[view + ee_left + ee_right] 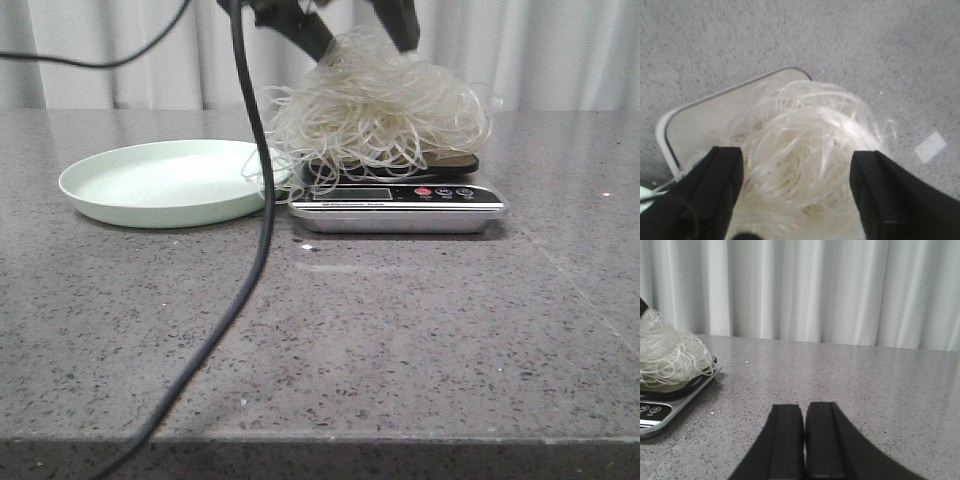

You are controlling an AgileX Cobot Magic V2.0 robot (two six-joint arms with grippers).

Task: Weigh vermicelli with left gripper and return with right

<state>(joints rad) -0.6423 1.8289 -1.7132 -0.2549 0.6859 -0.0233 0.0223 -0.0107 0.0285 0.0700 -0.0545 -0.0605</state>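
Front view, L to R: a black cable [258,200] hangs from the top edge and trails down across the grey speckled worktop [400,330] to the near edge. Beside it sits a pale green plate [150,195], shallow, nothing in it except a few stray strands over its right rim. Just right of the plate, nearly touching it, is a silver digital scale [400,208] w/ dark platform, a display and round buttons incl. one red; digits not readable.

The vermicelli [375,115] sits piled on the scale platform, a loose whitish tangle wider than the platform, w/ loops drooping over the scale's front-left corner toward the plate. The left pincer [350,35] is at the top of the heap, its two black fingers [300,30] splayed either side of the tangle's peak. In the left wrist view the left pincer [795,195] is wide open, fingers [715,190] well apart w/ the vermicelli [805,155] between them; the strands reach close to both inner faces, contact can't be told. The scale [670,125] rim shows under the noodles.

Right wrist view: vermicelli [667,352] and scale [670,400] at far left, white curtain [815,290] behind the worktop [865,385]. The right pincer [804,440] is closed, fingers pressed together w/ nothing between, over bare worktop well apart from the scale. It's not seen in the front view.
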